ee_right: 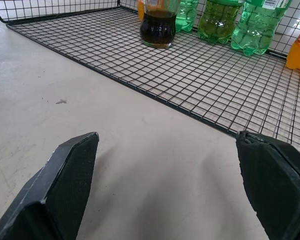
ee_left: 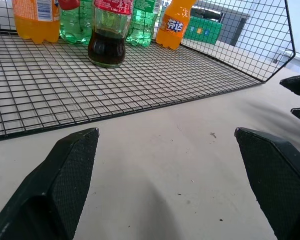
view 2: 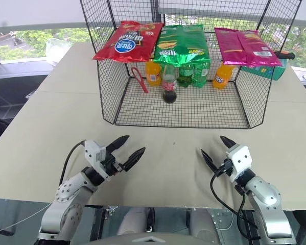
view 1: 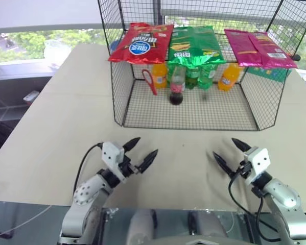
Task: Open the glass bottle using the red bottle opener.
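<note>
I have both arms held low in front of me, forearms angled inward so the two grippers point toward each other and slightly ahead. My left gripper has its two black fingers spread wide apart with nothing between them, and my right gripper mirrors it, fingers equally splayed and empty. The wrists sit at about the same height, well apart from one another, each with a black cable looping back along the silver forearm.
</note>
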